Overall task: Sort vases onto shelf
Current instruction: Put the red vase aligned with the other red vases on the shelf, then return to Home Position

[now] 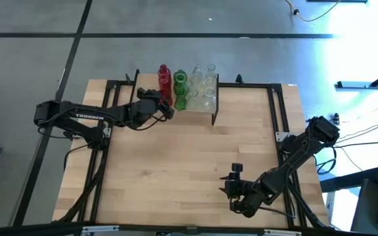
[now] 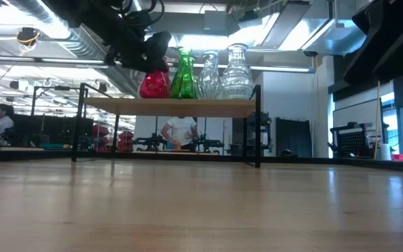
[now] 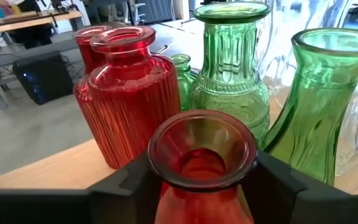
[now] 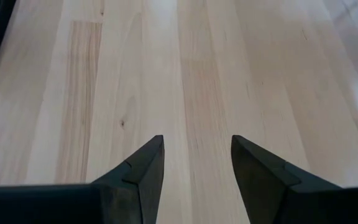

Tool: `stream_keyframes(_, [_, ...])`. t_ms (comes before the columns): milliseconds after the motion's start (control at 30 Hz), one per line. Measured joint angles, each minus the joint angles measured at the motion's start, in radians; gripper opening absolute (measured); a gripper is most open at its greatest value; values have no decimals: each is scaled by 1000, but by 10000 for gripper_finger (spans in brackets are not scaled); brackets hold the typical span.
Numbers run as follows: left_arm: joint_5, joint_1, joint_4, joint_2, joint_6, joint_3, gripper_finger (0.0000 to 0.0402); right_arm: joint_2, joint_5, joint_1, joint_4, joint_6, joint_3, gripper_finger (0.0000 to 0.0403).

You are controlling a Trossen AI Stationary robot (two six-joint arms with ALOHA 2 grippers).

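Observation:
The shelf [image 2: 173, 106], a light-wood board on black legs, stands at the table's far edge and carries several vases. A red vase [image 3: 202, 155] with a flared mouth stands between the fingers of my left gripper [image 3: 202, 177], at the shelf's left end [image 1: 165, 105]. Behind it stand a ribbed red vase [image 3: 126, 106], green vases [image 3: 229, 68] and clear vases [image 2: 236, 73]. My right gripper [image 4: 197, 155] hangs open over bare table near the front right [image 1: 231, 180]. My left gripper has one finger [image 3: 129, 183] on either side of the red vase's neck, just below its flared rim [image 3: 157, 168]. The fingers come nearly level from the table's left side. The rim hides the exact places of contact. The vase stands upright, its base on the shelf board [image 2: 154, 95].
The vases stand close together on the shelf [image 1: 215, 108], red at the left, green in the middle, clear at the right. The wooden tabletop [image 1: 176, 170] spreads before the shelf. People and desks show in the room beyond [image 2: 182, 133].

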Motion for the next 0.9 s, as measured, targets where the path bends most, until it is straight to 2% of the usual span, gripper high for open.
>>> stream_keyframes(267, [9,-3,8,-19,26,0,244,0,0,0,3,0,0,172])
stream_keyframes(467, [31,-43,10,-110,75,23,253,0,-8,0,4,1,0,172])
stream_keyframes(633, [31,-129,13,-212,103,45,253,-1,-8,-2,49,62,0,172])
stream_keyframes(700, [77,-170,3,-242,105,45,252,-1,-15,-7,76,60,0,172])
stream_keyframes(900, [345,-300,-137,-289,100,36,221,-1,-75,-27,107,11,0,172])
